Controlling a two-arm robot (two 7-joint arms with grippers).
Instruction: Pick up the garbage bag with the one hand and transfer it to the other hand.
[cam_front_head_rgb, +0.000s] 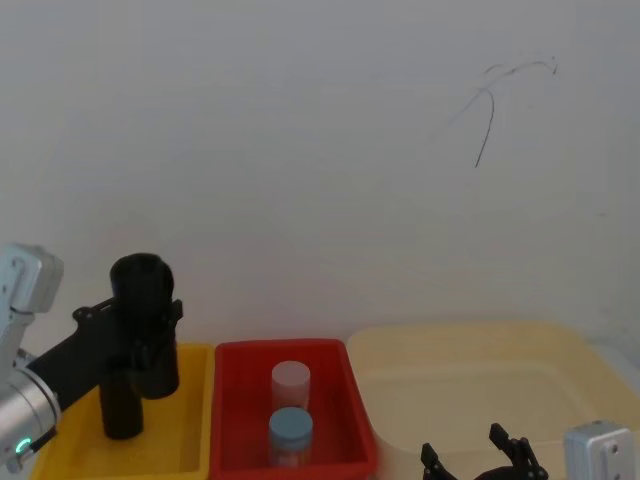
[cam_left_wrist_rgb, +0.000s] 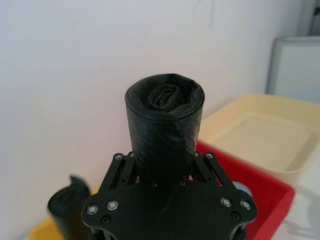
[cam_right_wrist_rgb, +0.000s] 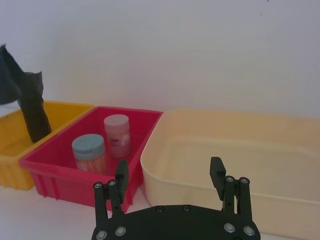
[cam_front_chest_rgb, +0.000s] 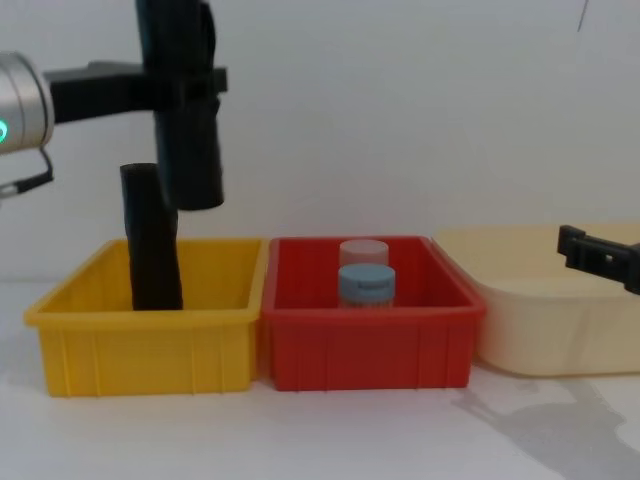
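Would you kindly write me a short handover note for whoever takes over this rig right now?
Left gripper: shut on the garbage bag, holding it upright in the air above the yellow bin.
Right gripper: open, empty, low by the cream tub, well apart from the bag.
A second black roll stands in the yellow bin; leave it.
Done: pickup. Left: bring the grippers together, right takes the bag, left lets go.
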